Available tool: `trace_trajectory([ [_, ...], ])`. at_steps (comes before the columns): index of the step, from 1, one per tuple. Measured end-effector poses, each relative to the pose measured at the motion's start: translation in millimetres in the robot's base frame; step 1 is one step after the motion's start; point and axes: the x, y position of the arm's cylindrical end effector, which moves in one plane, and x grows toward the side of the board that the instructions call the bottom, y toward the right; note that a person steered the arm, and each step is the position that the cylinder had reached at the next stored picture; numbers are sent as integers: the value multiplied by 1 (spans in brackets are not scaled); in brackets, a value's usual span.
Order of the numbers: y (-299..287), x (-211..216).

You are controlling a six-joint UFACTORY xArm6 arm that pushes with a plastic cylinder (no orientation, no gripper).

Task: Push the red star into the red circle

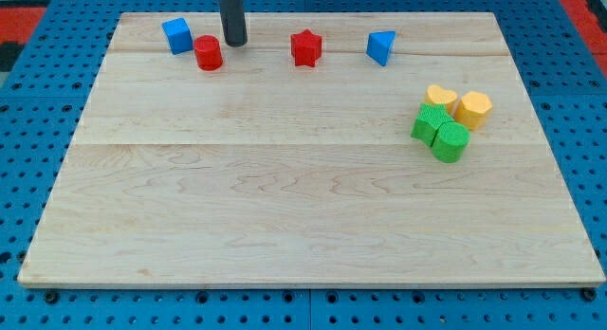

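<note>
The red star (305,47) lies near the view's top, middle of the wooden board (303,207). The red circle (208,53), a short cylinder, stands to its left. My tip (233,43) rests on the board just right of and slightly above the red circle, close to it, with a visible gap. The red star is well to the right of my tip, apart from it.
A blue cube (176,35) sits left of the red circle. A blue triangular block (380,47) lies right of the star. At the right, a yellow heart (440,96), a yellow hexagon (472,109) and two green blocks (430,122) (451,141) cluster together.
</note>
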Motion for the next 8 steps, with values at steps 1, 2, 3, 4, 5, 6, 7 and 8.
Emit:
trace_trajectory([
  [1,-29,26],
  [2,-56,18],
  [3,13,-14],
  [4,75,-62],
  [5,114,-43],
  [6,151,-23],
  [7,90,-4],
  [8,24,30],
])
